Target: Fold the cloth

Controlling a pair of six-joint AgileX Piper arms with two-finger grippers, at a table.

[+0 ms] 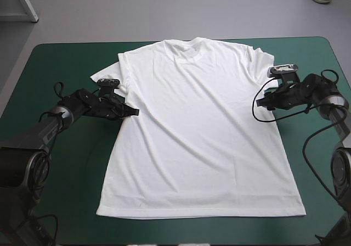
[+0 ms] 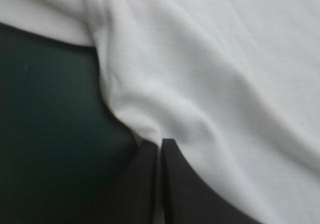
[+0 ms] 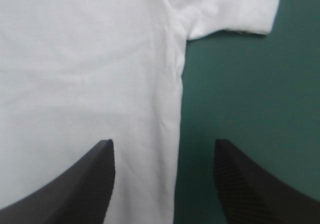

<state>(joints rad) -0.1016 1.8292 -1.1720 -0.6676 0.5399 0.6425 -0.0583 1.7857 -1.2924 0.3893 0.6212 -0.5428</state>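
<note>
The T-shirt runs out of the left wrist view, only part of its outline showing. The left gripper hides the fold it pinches. In the high view, the right gripper's fingertips are too small to tell apart.

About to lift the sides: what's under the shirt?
Only teal-green cover shows around the shirt, which lies flat with no obvious bulge. Anything beneath it is hidden. The left tool is shut on its edge; the right tool stands open over its side seam.
</note>
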